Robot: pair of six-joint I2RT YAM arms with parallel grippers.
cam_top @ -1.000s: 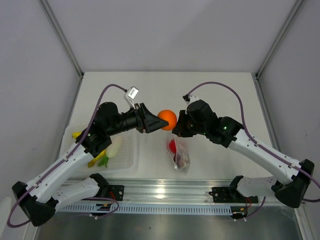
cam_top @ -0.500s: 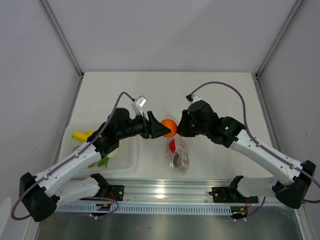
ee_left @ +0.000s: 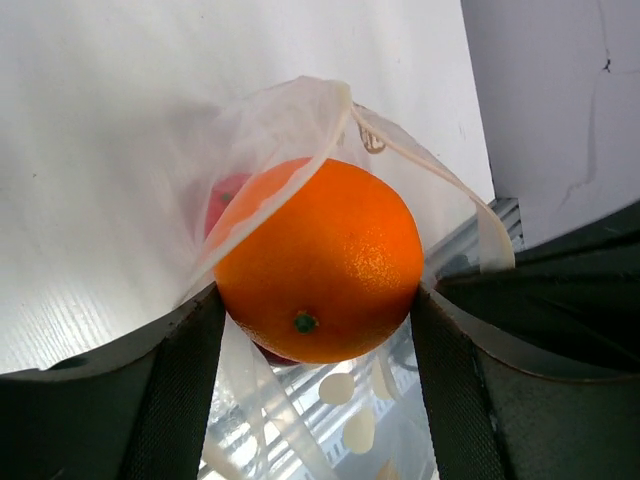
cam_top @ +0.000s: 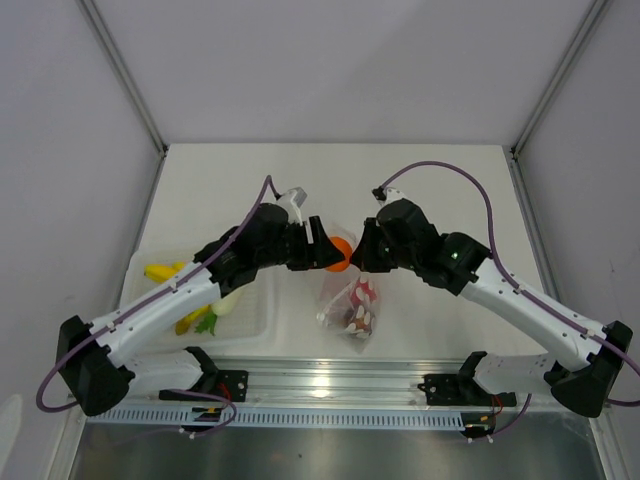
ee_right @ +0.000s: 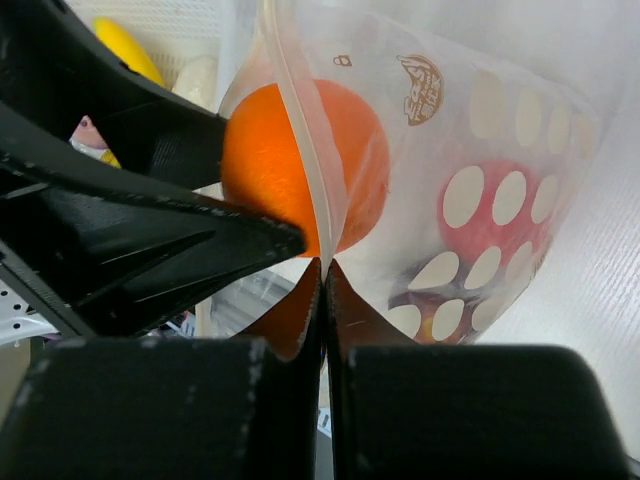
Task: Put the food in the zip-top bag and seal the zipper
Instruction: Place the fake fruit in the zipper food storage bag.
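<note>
Orange (ee_left: pixel 320 260): round toy fruit, gripped at its sides by the left hand (ee_left: pixel 315 322), whose fingers are spread to its full width and pressed against it; position, above the table (cam_top: pixel 420 180) at the mouth of the zip-top bag (ee_right: pixel 480 130), partly past the lip, with the clear rim draped over its upper side in the left wrist view. Zip-top bag: clear, crinkly, printed with pale dots, held up by one edge of its mouth; red apple (ee_right: pixel 490 235) already inside, low down, with something darker beneath that I cannot make out. Zipper (ee_right: pixel 298 130): thin strip running down into the right hand (ee_right: pixel 323 275), whose fingers are pinched tight together on that edge. Not yet bagged: banana (cam_top: pixel 160 270) and radish (cam_top: pixel 228 300), lying in the tray (cam_top: pixel 255 330) at the left. Handling note, as I judge it: the orange looks nearly as wide as the opening, so it should go deeper, well past the strip, before the left fingers part; part them only a little, lest they snag the film; draw back along the line of entry; the right hand should hold its pinch high and steady, so the mouth gapes and the fruit drops onto the apple rather than rolling out
</note>
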